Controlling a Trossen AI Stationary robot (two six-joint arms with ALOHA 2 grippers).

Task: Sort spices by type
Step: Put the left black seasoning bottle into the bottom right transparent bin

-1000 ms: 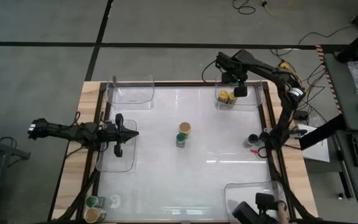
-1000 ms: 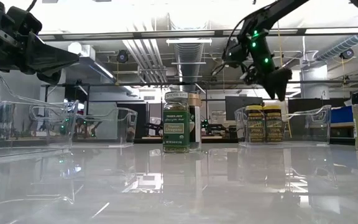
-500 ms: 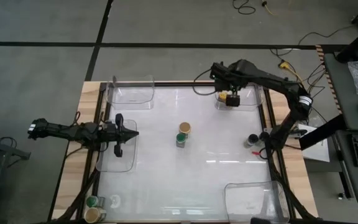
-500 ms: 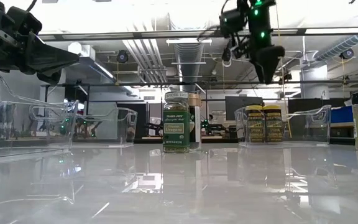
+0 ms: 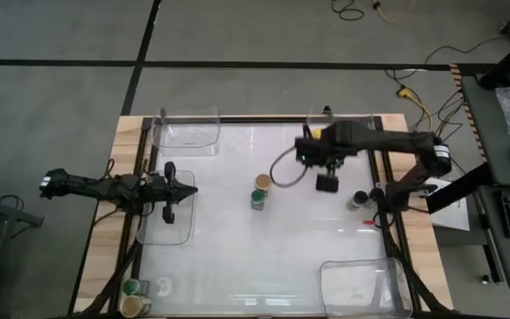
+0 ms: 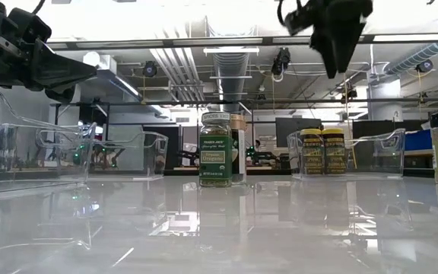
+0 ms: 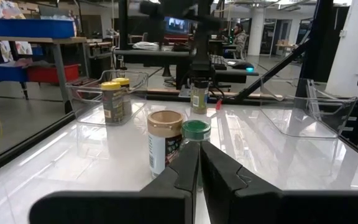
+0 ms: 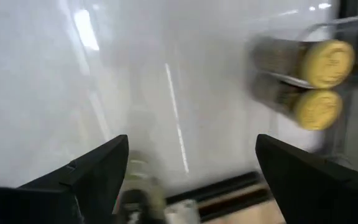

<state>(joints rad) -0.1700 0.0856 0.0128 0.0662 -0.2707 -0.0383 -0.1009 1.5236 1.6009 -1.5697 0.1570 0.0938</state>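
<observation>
Two yellow-lidded jars (image 6: 322,151) stand side by side in the clear bin (image 6: 371,156) at the table's far right corner. Mid-table (image 5: 237,257), a tan-lidded jar (image 5: 262,182) and a green-lidded jar (image 5: 259,196) touch each other. A black-lidded jar (image 5: 360,198) sits by the right edge, and two more, one green-lidded (image 5: 130,287) and one tan-lidded (image 5: 132,307), wait at the near left corner. The right gripper (image 5: 328,183) hangs above the table between the middle pair and the right edge, fingers spread wide and empty. The left gripper (image 5: 187,190) hovers over the left-side bin (image 5: 153,233), fingers (image 7: 188,163) pinched together on nothing.
</observation>
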